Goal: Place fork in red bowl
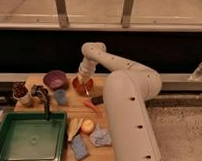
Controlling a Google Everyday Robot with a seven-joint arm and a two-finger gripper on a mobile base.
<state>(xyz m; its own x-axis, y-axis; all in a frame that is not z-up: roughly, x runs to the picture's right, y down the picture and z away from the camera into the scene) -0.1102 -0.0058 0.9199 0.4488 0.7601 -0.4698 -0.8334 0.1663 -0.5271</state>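
Over the red bowl (82, 85) hangs the pincer (85, 81), blocking entry from above, fork (86, 90) slanting at the near rim. Crowded left by the purple bowl (55, 79). Narrow lane in front, pinched by a black block (97, 100) and orange carrot piece (92, 106). Bare tabletop (32, 81) in several places.

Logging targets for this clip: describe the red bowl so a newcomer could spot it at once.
Start at the wooden table and look to its far edge, right under the gripper on the white arm. The red bowl sits there, right of the purple bowl. Its shiny orange-red colour sets it apart.
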